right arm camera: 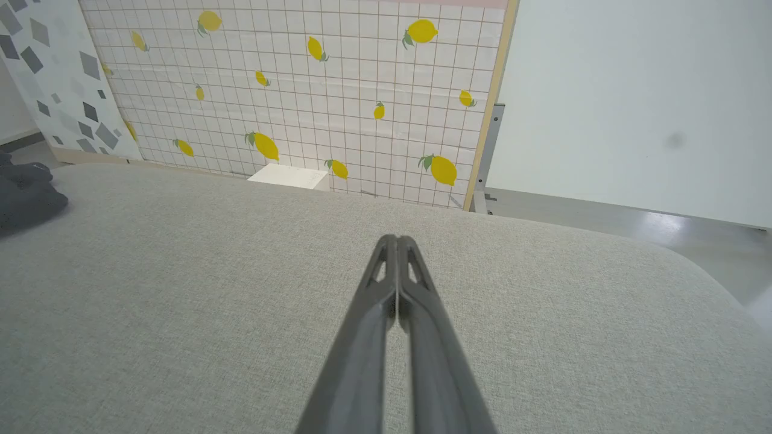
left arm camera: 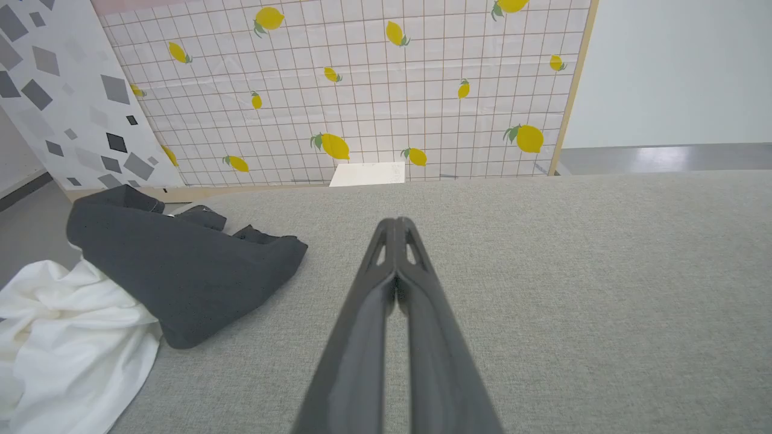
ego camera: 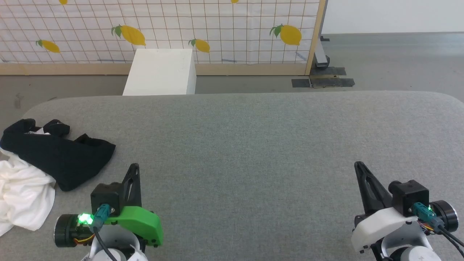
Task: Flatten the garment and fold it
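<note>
The garment (ego camera: 43, 163) lies crumpled in a heap at the left end of the grey table (ego camera: 253, 145), black cloth on top and white cloth spilling toward the near left edge. In the left wrist view the garment (left arm camera: 151, 277) sits to the left of the fingers. My left gripper (ego camera: 135, 167) is shut and empty, just right of the heap and apart from it; its fingers meet at the tip (left arm camera: 395, 222). My right gripper (ego camera: 359, 166) is shut and empty over bare table at the right, tips together (right arm camera: 393, 238). A dark edge of the garment (right arm camera: 24, 199) shows at far left.
A white box (ego camera: 159, 72) stands on the floor behind the table. Behind it a lemon-print panel (ego camera: 217, 32) in a wooden frame closes off the back. The table's far right corner (ego camera: 446, 99) is rounded, with grey floor beyond.
</note>
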You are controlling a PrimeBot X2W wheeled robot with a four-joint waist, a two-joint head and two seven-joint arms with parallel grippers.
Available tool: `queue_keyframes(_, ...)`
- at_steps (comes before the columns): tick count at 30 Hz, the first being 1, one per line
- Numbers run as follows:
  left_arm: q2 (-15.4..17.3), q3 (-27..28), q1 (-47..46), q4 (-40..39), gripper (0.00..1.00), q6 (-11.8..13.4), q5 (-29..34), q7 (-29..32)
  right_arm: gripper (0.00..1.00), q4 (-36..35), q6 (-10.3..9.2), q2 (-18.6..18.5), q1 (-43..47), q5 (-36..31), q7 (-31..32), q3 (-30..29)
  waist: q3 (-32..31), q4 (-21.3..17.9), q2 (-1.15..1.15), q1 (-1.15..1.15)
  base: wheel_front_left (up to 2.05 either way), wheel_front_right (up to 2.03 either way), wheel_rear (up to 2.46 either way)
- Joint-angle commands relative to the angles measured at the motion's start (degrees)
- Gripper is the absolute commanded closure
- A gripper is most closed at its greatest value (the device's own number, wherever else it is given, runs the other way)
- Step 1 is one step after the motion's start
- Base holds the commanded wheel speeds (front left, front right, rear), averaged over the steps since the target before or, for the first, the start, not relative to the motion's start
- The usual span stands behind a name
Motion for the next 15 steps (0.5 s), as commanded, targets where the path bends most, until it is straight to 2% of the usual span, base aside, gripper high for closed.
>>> queue_keyframes(1,-0.3,0.2,0.7,-0.2,1.0,0.4,0.6,0.1,1.0,-0.3,-0.1,0.1,-0.9,-0.4,0.0,0.1,0.0,0.0,0.0,0.0,0.0,0.0,0.0)
queue_keyframes(10,-0.3,0.2,0.7,-0.2,1.0,0.4,0.6,0.1,1.0,-0.3,-0.1,0.1,-0.9,-0.4,0.0,0.1,0.0,0.0,0.0,0.0,0.0,0.0,0.0)
queue_keyframes(11,0.0,0.0,0.0,0.0,0.0,0.0,0.0,0.0,0.0,0.0,0.0,0.0,0.0,0.0,0.0,0.0,0.0,0.0,0.0,0.0,0.0,0.0,0.0)
queue_keyframes(12,0.0,-0.1,0.0,0.0,1.0,0.0,0.0,0.0,1.0,0.0,0.0,0.0,0.0,0.0,0.0,0.0,0.0,0.0,0.0,0.0,0.0,0.0,0.0)
queue_keyframes(13,0.0,-0.1,0.0,0.0,0.0,0.0,-0.1,0.0,0.0,0.0,0.0,0.0,0.0,0.0,0.0,0.0,0.0,0.0,0.0,0.0,0.0,0.0,0.0)
queue_keyframes(14,0.0,-0.2,0.0,0.0,1.0,0.0,-0.1,0.0,1.0,0.0,0.0,0.0,0.0,0.1,0.0,0.0,0.0,0.0,0.0,0.0,0.0,0.0,0.0)
queue_keyframes(15,0.0,-0.3,0.0,0.1,0.0,0.1,-0.2,-0.1,0.0,0.1,0.0,0.0,0.0,0.1,-0.1,-0.1,0.0,0.0,0.0,0.0,0.0,0.0,0.0)
